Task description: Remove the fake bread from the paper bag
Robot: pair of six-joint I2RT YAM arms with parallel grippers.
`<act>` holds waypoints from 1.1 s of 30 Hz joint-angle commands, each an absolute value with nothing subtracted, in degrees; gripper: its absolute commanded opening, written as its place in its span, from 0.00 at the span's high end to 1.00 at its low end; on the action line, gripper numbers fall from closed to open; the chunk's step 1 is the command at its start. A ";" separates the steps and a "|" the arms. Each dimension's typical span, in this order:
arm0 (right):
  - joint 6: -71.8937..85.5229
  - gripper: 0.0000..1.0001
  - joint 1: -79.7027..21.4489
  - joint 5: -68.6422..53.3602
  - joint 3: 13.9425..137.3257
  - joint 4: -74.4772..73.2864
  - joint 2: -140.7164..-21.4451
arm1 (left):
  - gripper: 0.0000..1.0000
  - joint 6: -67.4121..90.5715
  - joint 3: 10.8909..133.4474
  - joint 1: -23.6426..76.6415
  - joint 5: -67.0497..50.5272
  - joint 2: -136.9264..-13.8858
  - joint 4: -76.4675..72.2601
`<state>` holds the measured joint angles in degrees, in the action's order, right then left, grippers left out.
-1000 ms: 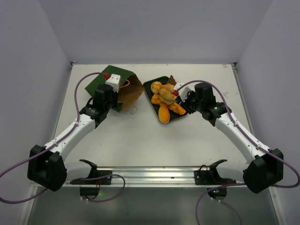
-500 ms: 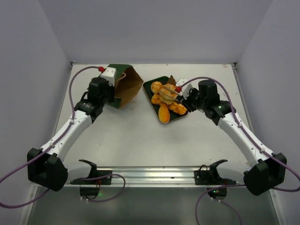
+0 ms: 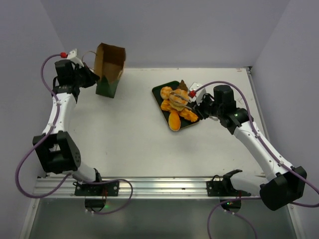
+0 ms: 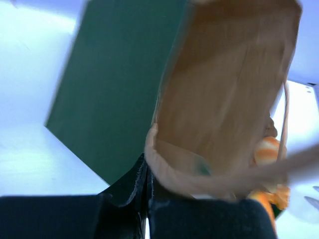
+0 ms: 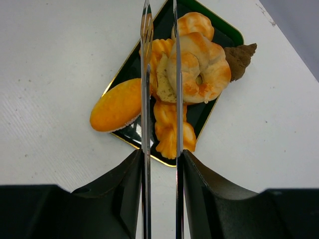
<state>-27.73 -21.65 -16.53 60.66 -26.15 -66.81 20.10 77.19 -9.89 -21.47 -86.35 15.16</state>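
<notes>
The paper bag [image 3: 107, 74], dark green outside and brown inside, stands upright at the far left back with its mouth up. My left gripper [image 3: 92, 75] is shut on its near edge by the cord handle. In the left wrist view the shut gripper [image 4: 147, 184] sits under the bag [image 4: 114, 84], and only brown paper shows inside. The fake bread [image 3: 175, 105] lies heaped on a dark green tray [image 3: 158, 92], with a dark brown piece [image 3: 183, 84] at the back. My right gripper [image 3: 199, 107] holds metal tongs [image 5: 146, 99] whose blades reach over the bread [image 5: 199, 69].
The tray [image 5: 219, 30] is tan-rimmed and sits right of the table's middle. One flat orange bun [image 5: 117, 105] hangs over its near left rim. The back wall stands close behind the bag. A metal rail [image 3: 164, 185] runs along the near edge.
My left arm has lifted the bag from lying beside the tray and swung it to the far left back, now upright. The right gripper has risen slightly with the tongs.
</notes>
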 commanded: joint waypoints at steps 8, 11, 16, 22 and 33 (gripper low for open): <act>-25.93 0.60 -21.27 -19.25 59.41 -22.94 -64.34 | 1.00 27.16 87.44 -10.99 -31.56 -97.03 17.49; -25.84 0.60 -21.27 -18.81 59.33 -22.76 -64.25 | 0.93 26.63 89.64 -11.16 -29.45 -98.52 18.72; -25.93 0.60 -21.27 -18.19 59.41 -22.85 -64.34 | 0.81 27.07 92.37 -11.60 -26.72 -100.19 18.98; -26.01 0.60 -20.92 -17.93 59.41 -22.85 -64.51 | 0.56 26.63 94.57 -12.13 -24.08 -100.72 19.34; -25.84 0.60 -19.78 -17.49 59.68 -22.85 -64.95 | 0.26 24.18 96.94 -13.27 -21.98 -96.95 19.60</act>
<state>-26.59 -20.40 -17.50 59.42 -25.65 -65.58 25.87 93.91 -12.71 -23.44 -100.86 18.85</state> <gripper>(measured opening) 0.400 0.718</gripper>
